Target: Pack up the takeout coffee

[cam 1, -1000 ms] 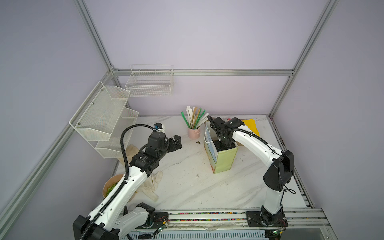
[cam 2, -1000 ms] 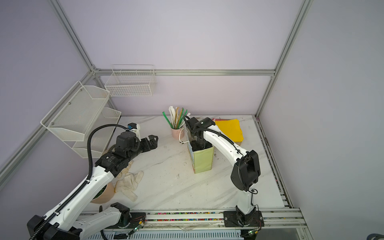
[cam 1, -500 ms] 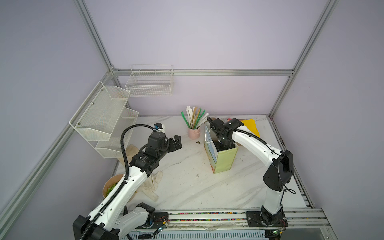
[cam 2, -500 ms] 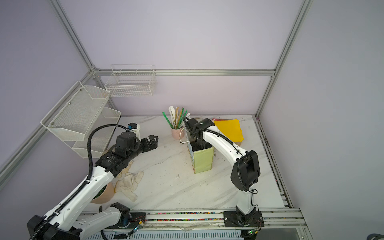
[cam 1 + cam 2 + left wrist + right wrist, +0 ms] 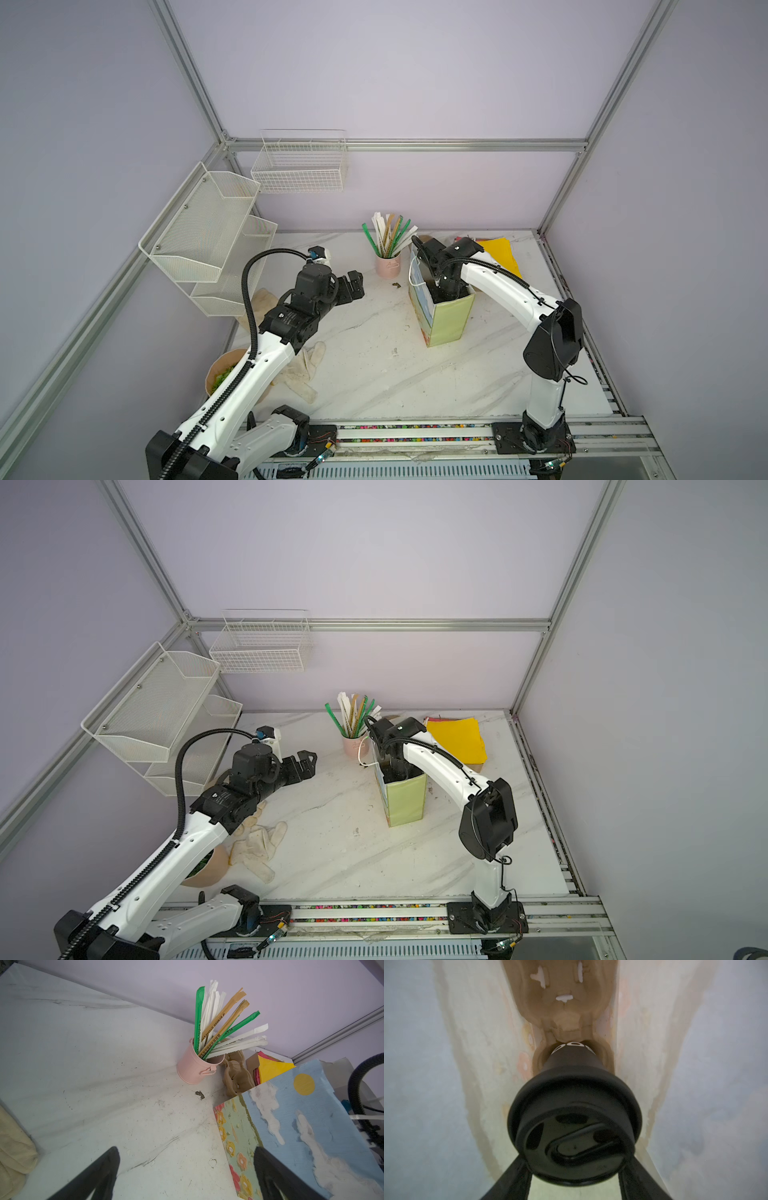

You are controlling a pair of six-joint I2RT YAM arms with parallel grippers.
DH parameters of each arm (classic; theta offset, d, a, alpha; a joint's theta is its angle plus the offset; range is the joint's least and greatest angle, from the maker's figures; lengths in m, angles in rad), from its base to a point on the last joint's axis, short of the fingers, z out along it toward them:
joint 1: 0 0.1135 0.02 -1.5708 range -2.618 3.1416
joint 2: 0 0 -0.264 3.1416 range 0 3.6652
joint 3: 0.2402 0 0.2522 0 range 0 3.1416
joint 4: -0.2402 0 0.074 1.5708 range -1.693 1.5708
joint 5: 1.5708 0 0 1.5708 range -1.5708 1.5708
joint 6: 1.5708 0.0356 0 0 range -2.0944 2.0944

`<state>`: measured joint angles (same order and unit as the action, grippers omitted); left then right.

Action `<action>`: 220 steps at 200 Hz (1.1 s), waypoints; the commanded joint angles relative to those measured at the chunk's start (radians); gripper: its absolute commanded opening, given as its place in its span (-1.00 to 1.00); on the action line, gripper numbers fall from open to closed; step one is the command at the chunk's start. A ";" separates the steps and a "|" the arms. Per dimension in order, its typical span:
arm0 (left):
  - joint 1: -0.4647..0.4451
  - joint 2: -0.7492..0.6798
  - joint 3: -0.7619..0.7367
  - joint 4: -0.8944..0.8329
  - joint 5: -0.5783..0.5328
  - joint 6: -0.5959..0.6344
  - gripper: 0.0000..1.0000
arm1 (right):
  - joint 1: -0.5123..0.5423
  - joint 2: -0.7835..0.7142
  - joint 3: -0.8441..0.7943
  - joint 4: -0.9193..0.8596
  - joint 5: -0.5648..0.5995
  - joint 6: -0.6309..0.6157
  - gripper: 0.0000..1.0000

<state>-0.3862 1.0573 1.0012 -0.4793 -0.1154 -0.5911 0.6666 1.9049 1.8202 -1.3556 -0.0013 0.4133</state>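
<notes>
One black cup (image 5: pixel 574 1064), one bag (image 5: pixel 451 320), one pink cup (image 5: pixel 193 1068)

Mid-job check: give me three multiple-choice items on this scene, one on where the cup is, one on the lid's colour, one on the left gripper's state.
1. Where is the cup?
A) in the bag
B) outside it, upright
C) outside it, tipped over

2. What colour is the lid?
A) white
B) black
C) pink

3. How is the left gripper?
A) shut on the bag
B) shut, empty
C) open, empty

Answers:
1 A: the right wrist view shows bag walls around it, with its base in a carrier well.
2 B: the lid is black, like the cup.
3 C: its fingers stand wide apart over bare table.
</notes>
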 commanded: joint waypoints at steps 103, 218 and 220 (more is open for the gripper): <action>0.008 0.000 0.029 0.014 0.008 0.002 1.00 | -0.018 0.076 -0.004 -0.019 0.049 0.007 0.31; 0.007 0.013 0.033 0.009 0.006 0.003 1.00 | -0.030 0.016 0.069 -0.019 0.054 0.002 0.94; 0.007 0.014 0.033 0.008 0.006 0.002 1.00 | -0.030 0.015 0.071 -0.019 0.053 0.002 0.95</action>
<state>-0.3862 1.0691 1.0012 -0.4843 -0.1108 -0.5907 0.6418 1.9614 1.8568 -1.3483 0.0368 0.4137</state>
